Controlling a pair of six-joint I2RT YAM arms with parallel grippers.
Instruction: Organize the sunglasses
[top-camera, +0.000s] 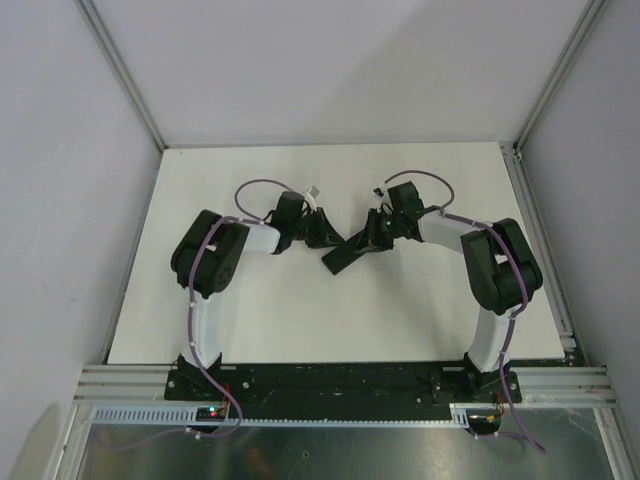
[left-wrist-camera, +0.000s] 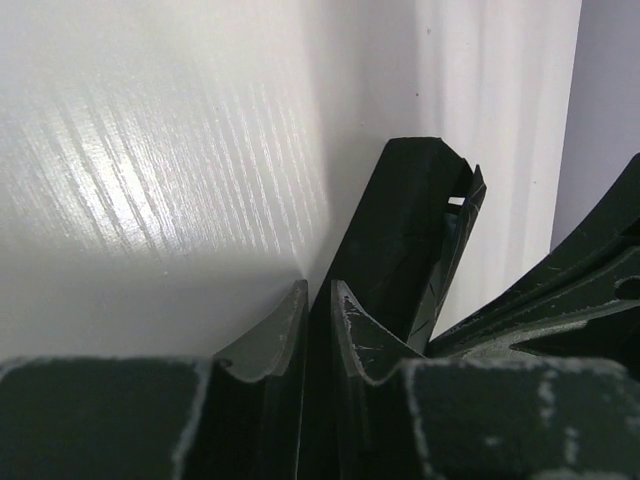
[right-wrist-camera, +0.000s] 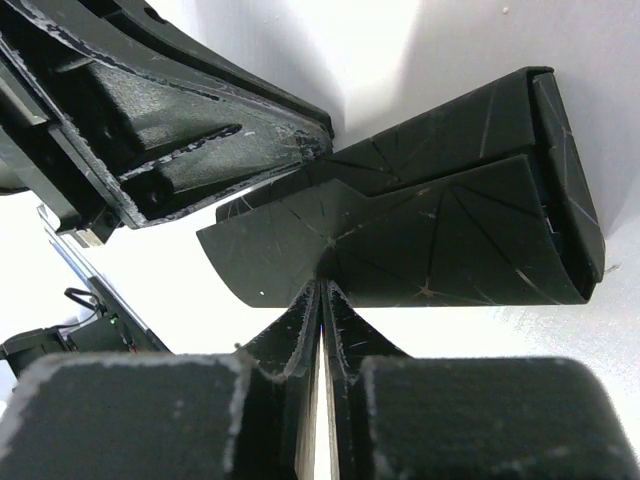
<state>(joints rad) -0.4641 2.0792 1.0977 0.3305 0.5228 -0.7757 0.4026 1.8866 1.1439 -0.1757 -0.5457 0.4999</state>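
Black case (right-wrist-camera: 450, 230) with pale scratch lines, white table (top-camera: 300, 310), purple cables (top-camera: 262, 184)

On table (top-camera: 250, 310): left gripper (top-camera: 322, 238), right gripper (top-camera: 376, 236) at black case (top-camera: 342, 260) (lying diagonal).

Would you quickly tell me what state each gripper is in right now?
Left gripper: slightly open at the case.
Right gripper: closed, pinching the edge of the case's flap.
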